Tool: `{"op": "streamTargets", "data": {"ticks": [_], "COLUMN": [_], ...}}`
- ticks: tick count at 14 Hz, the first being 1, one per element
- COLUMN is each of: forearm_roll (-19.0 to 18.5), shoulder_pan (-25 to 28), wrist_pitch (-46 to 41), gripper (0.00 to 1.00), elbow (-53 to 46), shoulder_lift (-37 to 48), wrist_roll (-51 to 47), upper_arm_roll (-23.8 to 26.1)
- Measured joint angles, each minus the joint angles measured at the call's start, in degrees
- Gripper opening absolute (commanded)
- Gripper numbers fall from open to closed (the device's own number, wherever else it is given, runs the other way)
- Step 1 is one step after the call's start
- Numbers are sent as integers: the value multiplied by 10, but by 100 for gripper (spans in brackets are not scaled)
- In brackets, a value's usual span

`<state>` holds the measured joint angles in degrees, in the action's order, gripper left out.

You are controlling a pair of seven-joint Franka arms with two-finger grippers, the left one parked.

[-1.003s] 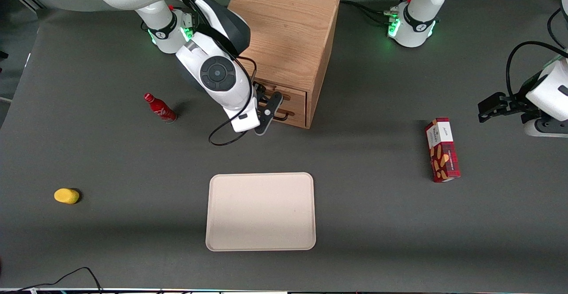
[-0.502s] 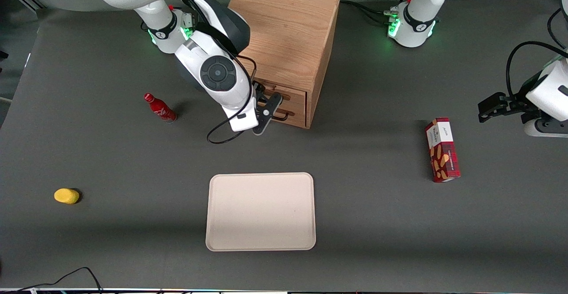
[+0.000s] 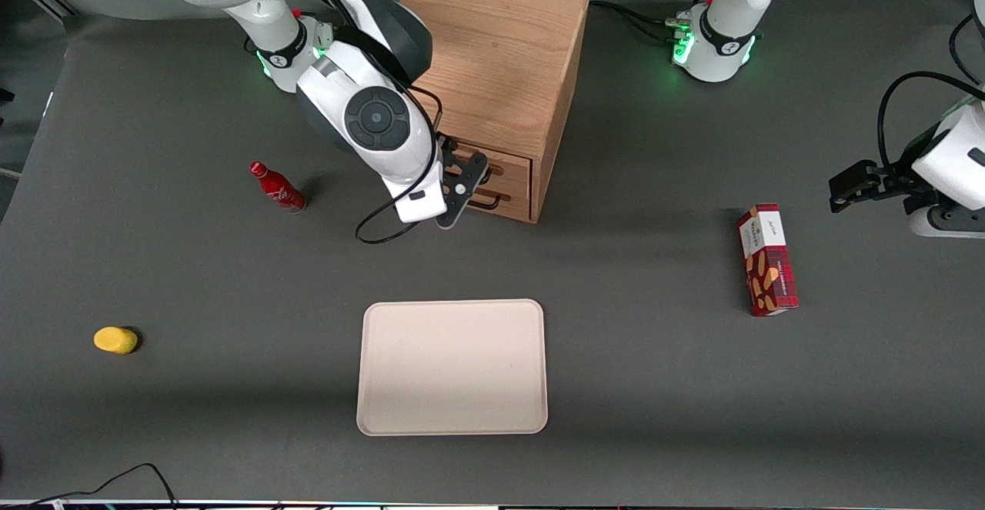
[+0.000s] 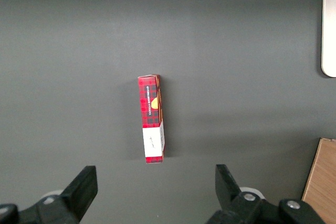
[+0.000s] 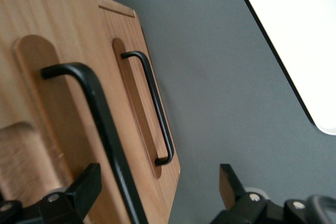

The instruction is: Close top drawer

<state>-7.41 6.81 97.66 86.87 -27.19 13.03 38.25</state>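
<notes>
The oak cabinet stands toward the working arm's end of the table. Its top drawer shows a front about level with the lower drawer front. My right gripper is right at these fronts, open. In the right wrist view the top drawer's black handle runs between the fingers of the gripper, close to one fingertip. The lower drawer's handle lies beside it, nearer the table. I cannot tell whether a finger touches the wood.
A beige tray lies nearer the front camera than the cabinet. A red bottle stands beside my arm and a yellow object lies toward the table's end. A red box lies toward the parked arm.
My gripper and wrist have barely moved in the front view. The fingers have stayed open.
</notes>
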Motion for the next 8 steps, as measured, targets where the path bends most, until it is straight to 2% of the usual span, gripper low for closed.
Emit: {"op": "streamTargets", "data": {"ticks": [4, 8], "forearm_roll": [0, 1], "shoulder_pan": [-1, -25], "wrist_pitch": [-68, -152], "gripper": [100, 100], "elbow": [-56, -119], "shoulder_lift": [12, 55], "wrist_roll": [-6, -34], "upper_arm_roll": [10, 6]}}
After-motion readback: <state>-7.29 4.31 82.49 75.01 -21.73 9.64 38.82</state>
